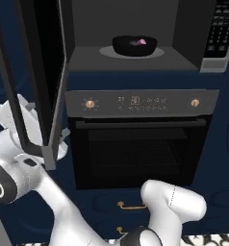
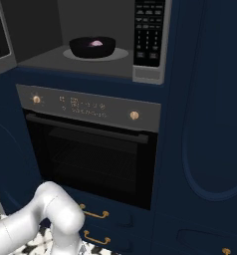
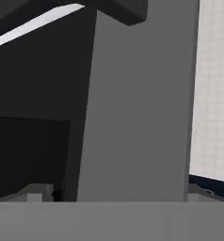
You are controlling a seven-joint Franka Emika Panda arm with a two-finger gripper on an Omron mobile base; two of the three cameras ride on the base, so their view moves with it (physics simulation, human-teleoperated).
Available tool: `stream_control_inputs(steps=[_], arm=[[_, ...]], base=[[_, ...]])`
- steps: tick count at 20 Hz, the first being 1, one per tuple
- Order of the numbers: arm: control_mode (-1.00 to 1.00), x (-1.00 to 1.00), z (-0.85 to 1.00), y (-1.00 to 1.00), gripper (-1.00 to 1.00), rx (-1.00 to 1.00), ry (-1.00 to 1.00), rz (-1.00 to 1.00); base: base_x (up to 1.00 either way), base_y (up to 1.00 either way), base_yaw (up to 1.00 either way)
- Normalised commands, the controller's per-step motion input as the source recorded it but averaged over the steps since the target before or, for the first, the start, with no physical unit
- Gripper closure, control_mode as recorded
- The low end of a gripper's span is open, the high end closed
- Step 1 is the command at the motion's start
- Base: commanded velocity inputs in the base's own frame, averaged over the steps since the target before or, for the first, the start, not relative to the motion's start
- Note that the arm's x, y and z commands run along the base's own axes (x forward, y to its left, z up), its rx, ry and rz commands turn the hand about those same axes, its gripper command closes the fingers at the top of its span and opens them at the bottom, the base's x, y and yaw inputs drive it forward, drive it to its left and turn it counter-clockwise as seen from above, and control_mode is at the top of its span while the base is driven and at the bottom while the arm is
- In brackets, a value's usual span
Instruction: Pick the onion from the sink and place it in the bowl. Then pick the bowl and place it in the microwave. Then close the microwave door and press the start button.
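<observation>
**Door stood open, bowl and onion already inside**

The room was a dark navy kitchen wall of built-in units: an oven [image 1: 135, 144] with two brass knobs filled the middle of both base views, and drawers with brass handles lay along the bottom. Above the oven, at the top of each base view, sat the microwave [image 1: 135, 60], its grey cavity open. One bowl [image 1: 134, 45], glossy black, rested on the round turntable [image 1: 109, 52] in the upper centre, and one onion [image 1: 141, 42], a small pink lump, lay inside it. There was one keypad panel [image 1: 221, 29], at the upper right of the left base view.

The one microwave door [image 1: 37, 86] hung swung out at the left of the left base view, edge-on, its grey frame running down to a lower corner at mid-left. The hand [image 1: 34, 127] sat behind that door, largely hidden by it; in the hand view the grey frame [image 3: 137, 108] filled the centre, very close. Its fingers stood wide apart and gripped nothing.

The door looked stiff and flat, likely light on its hinge and free to swing, so it probably called for a steady push on the outer face near the free edge, not a pinch. The glass pane might be slippery and less sturdy; the frame seemed the safer place to press. The start button would likely need only a light, square tap.
</observation>
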Motion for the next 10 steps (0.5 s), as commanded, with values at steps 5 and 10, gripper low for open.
stream_control_inputs(steps=[5,10], arm=[[-1.0,-0.7,0.13,-0.75,-1.0,0.23,-0.18,0.17],[-1.0,-0.62,0.17,-0.94,-1.0,0.25,-0.16,0.23]], base=[[0.0,0.0,0.0],[0.0,0.0,0.0]])
